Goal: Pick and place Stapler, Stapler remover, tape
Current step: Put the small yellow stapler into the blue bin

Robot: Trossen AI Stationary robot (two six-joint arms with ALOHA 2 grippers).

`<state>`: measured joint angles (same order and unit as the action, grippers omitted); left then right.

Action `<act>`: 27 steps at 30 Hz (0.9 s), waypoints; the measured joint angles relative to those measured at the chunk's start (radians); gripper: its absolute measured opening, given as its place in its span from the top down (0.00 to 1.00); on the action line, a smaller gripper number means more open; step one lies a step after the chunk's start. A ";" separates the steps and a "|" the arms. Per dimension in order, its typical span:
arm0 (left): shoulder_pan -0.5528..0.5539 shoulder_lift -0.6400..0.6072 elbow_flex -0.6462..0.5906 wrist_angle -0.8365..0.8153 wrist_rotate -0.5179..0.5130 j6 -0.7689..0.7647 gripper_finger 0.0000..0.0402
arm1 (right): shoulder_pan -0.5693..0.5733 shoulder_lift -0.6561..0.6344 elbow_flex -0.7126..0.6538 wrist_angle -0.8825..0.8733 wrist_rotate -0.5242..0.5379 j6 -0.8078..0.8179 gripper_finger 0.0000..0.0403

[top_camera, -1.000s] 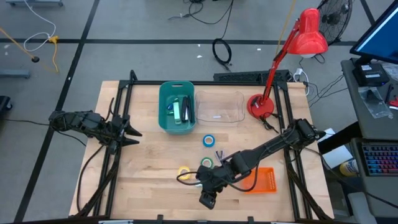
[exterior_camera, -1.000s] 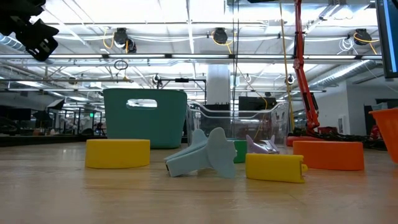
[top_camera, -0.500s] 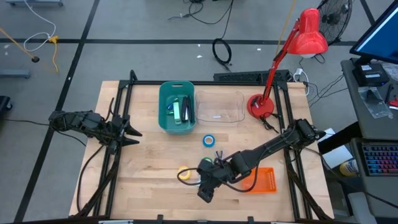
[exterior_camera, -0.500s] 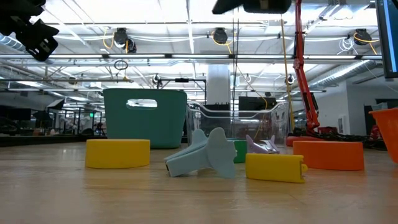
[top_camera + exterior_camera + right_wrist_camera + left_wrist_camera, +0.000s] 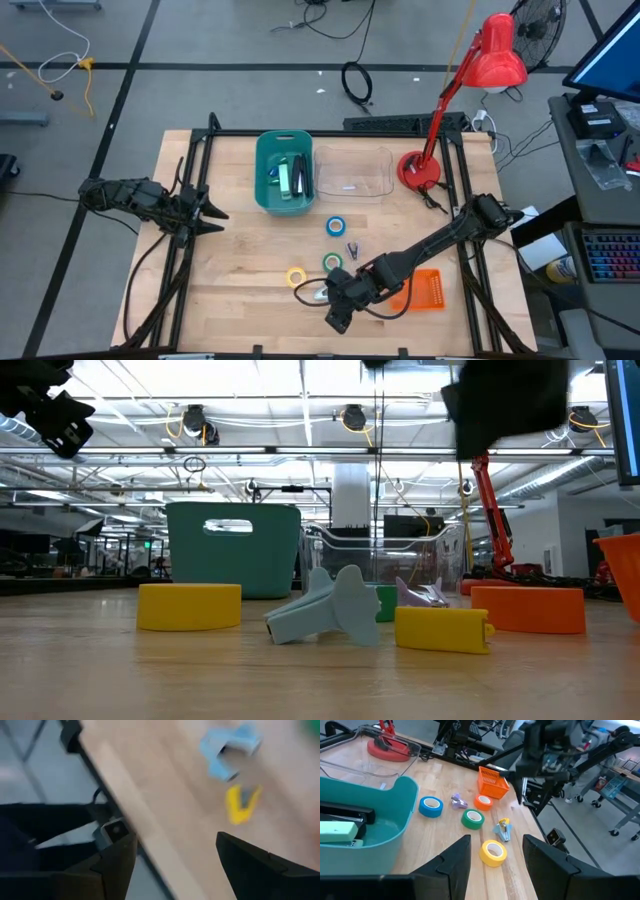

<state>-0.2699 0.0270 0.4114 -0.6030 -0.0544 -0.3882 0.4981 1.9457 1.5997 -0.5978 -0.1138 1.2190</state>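
Four tape rolls lie flat on the wooden table: blue (image 5: 336, 226), green (image 5: 332, 262), yellow (image 5: 296, 276) and orange (image 5: 483, 801). A purple stapler remover (image 5: 352, 250) lies between blue and green. A light blue remover (image 5: 227, 750) and a yellow one (image 5: 241, 802) lie near the table's near edge. Staplers (image 5: 290, 178) lie in the teal bin (image 5: 262, 190). My right gripper (image 5: 335, 318) hangs open above the near edge, just beyond the light blue and yellow removers, touching nothing. My left gripper (image 5: 495, 865) waits open at the table's left.
A clear plastic container (image 5: 355, 172) stands right of the teal bin. An orange basket (image 5: 425, 290) sits at the near right, partly under my right arm. A red desk lamp (image 5: 420, 170) stands at the far right. Bare wood lies between the left gripper and the tapes.
My right gripper has come down toward the table: it was above the low view a second ago and now shows large at that view's top. It has also shifted slightly toward the table's right. The tapes and removers have stayed put.
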 joint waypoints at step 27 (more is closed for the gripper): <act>0.000 0.000 0.000 -0.004 -0.017 -0.006 0.55 | -0.048 0.055 -0.152 0.165 -0.066 0.047 0.34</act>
<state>-0.2699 0.0273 0.4114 -0.6071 -0.0710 -0.3946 0.4499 2.0010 1.4479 -0.4332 -0.1797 1.2660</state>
